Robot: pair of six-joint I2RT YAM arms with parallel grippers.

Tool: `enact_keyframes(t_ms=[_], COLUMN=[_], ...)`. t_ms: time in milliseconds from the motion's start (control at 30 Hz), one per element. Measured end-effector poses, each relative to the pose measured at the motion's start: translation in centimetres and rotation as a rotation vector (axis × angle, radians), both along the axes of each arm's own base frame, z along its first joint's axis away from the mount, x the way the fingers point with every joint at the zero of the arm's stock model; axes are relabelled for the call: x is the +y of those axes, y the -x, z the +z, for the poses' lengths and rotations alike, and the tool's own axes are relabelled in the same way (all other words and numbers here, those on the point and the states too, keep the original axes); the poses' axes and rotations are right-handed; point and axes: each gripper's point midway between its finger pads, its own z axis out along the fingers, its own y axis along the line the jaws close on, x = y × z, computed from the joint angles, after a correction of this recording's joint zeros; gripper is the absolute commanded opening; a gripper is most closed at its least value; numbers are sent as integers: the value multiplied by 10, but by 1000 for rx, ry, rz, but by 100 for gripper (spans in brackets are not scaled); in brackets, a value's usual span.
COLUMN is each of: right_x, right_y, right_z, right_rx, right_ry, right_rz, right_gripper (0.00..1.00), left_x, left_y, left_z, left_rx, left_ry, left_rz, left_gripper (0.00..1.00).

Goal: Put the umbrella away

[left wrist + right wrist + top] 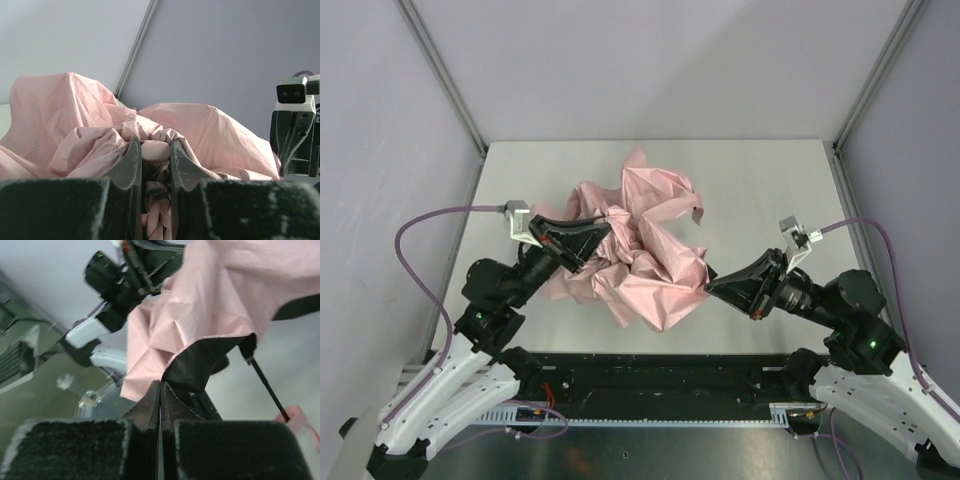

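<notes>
The pale pink umbrella is held up crumpled above the middle of the table, its canopy loose and bunched. My left gripper reaches into its left side. In the left wrist view the gripper is shut on a gathered bunch of the pink canopy, with twisted pink fabric below it between the jaws. My right gripper meets the canopy's right edge. In the right wrist view it is shut, pinching the canopy's black-lined hem at its tips. The thin black shaft and a pink strap loop show under the raised fabric.
The white table is boxed in by grey walls with metal corner posts. A black rail runs along the near edge between the arm bases. The right arm's wrist camera shows beyond the fabric in the left wrist view.
</notes>
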Motion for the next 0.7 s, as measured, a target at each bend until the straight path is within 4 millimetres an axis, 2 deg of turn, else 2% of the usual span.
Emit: enact_keyframes(t_ms=[133, 300, 500, 700], right_x=[1, -5, -7, 10], right_y=[20, 27, 17, -7], right_z=[6, -1, -1, -16], right_rx=[-60, -78, -58, 29], right_ry=[-40, -41, -59, -3], right_rz=[113, 133, 88, 62], right_gripper=[0, 1, 33, 48], left_x=[2, 7, 11, 11], left_y=[8, 22, 39, 37], left_z=[0, 8, 24, 31], left_rx=[-4, -51, -134, -178], left_ry=[20, 43, 70, 72], left_rz=[-32, -65, -104, -92], left_gripper=[0, 0, 0, 0])
